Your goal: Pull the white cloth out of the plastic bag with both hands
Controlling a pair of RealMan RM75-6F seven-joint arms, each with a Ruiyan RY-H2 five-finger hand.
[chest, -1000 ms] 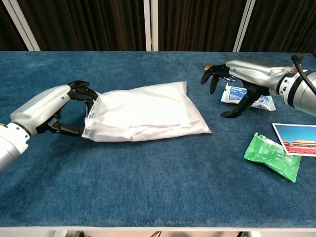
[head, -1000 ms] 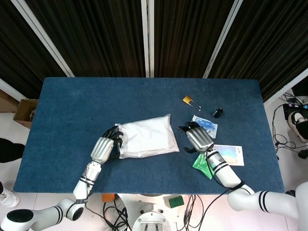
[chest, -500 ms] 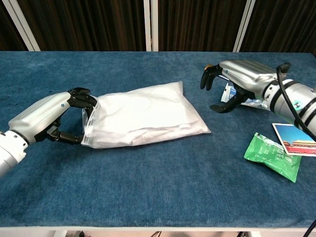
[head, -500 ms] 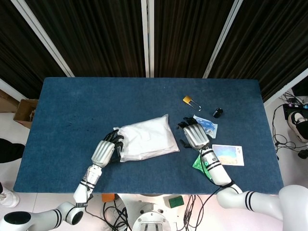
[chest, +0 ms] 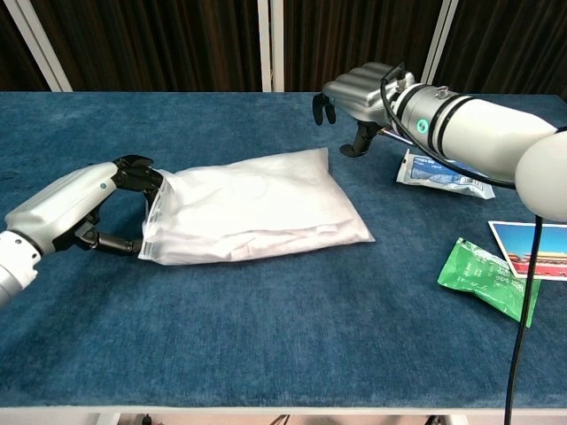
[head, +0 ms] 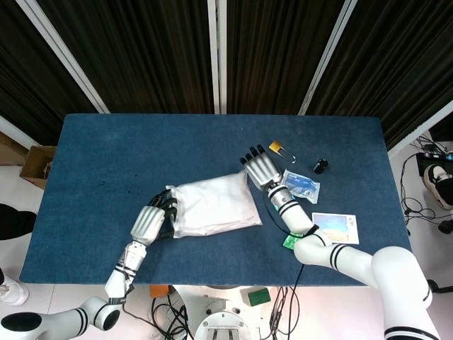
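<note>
Head view: plastic bag (head: 212,205) with the white cloth (head: 216,198) inside lies mid-table on the blue table (head: 106,156); left hand (head: 148,222) grasps the bag's open left end, right hand (head: 262,168) sits just past the bag's far right corner, fingers spread, holding nothing. Chest view: left hand (chest: 84,204) pinches the bag mouth (chest: 151,217), cloth (chest: 257,199) fully inside; right hand (chest: 354,93) hovers above the far corner, fingers curled down, empty, beside a blue-white packet (chest: 443,173), with a green packet (chest: 487,279) and a postcard (chest: 532,237) nearer.

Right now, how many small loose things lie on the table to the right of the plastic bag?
5: yellow clip, black cap, white-blue packet, postcard, green packet.
</note>
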